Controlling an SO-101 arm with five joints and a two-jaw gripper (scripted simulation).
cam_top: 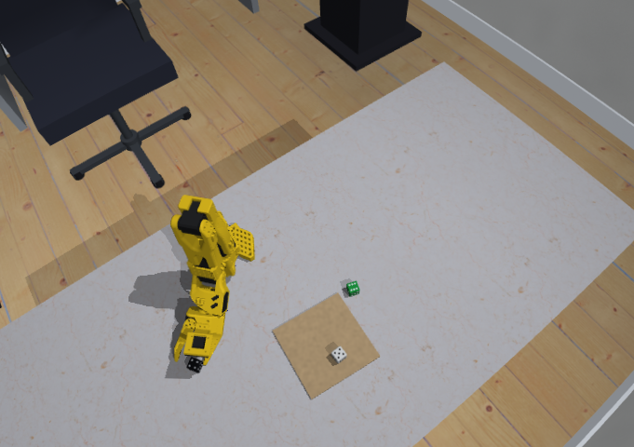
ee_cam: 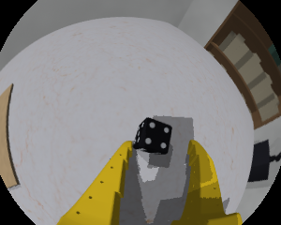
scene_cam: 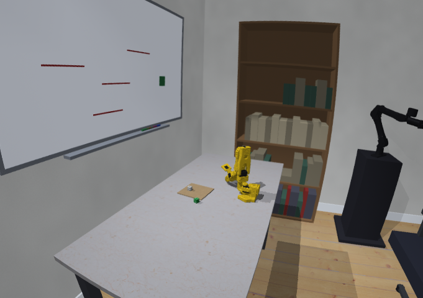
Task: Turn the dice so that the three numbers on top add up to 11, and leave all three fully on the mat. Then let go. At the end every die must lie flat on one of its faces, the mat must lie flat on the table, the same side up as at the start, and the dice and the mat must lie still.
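Note:
My gripper [cam_top: 191, 359] [ee_cam: 161, 142] is partly open with nothing held. A black die [cam_top: 195, 364] [ee_cam: 155, 136] is at the fingertips, closer to the left finger in the wrist view; its face towards the wrist camera shows four pips. Whether it touches that finger or lies quite flat I cannot tell. The tan mat [cam_top: 302, 342] [scene_cam: 199, 192] [ee_cam: 0, 145] lies apart from the gripper. A white die [cam_top: 338, 354] [scene_cam: 190, 188] is on it, five up. A green die [cam_top: 353, 288] [scene_cam: 196, 200] is off the mat, just beyond one corner, six up.
The pale table [cam_top: 433, 210] [scene_cam: 169, 238] carries the arm and all these things. The yellow arm [cam_top: 209, 284] [scene_cam: 242, 161] reaches out from its base. A wall with a whiteboard [scene_cam: 77, 87] runs along one long side. A dark chair [cam_top: 96, 78] stands beyond the opposite edge.

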